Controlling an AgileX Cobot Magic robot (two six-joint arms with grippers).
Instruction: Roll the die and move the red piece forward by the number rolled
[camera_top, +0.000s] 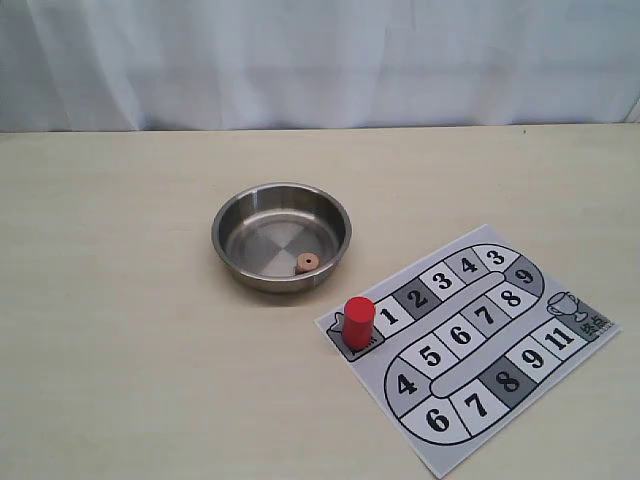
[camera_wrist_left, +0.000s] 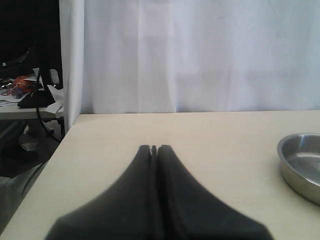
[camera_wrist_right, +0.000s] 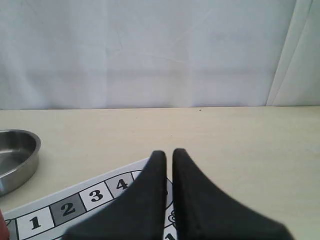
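— Pale table (camera_top: 120, 300) runs back to a white curtain (camera_top: 300, 60) that closes off the far edge. How much free room is on it?

— Plenty on the left and along the near side, where the surface is bare. The near right is taken by the board (camera_top: 455, 378), a printed sheet lying skewed to the table's edges. Its near corner reaches the near limit of the exterior view. The left wrist view shows a table corner where the curtain ends, with a dim, cluttered space past it.

— And the bowl (camera_top: 218, 232)?

— Steel, round and shallow, mid-table, just far-left of the board and apart from it. The die (camera_top: 308, 262) lies in it, on the flat floor at the near right, close to the wall. It is too small to read, though one dark mark shows on its upper face.

— Where is the red piece (camera_top: 359, 322)?

— At the board's left end, on the grey start square, just left of square 1. It stands upright, long axis vertical, flat top up.

— The grippers?

— The left gripper (camera_wrist_left: 154, 148) has its fingers pressed together and holds nothing. It points across bare table toward the curtain. The right gripper (camera_wrist_right: 169, 151) has its fingers nearly together, with a thin slit between them and nothing in it. It is held back on the near side, not over the board.
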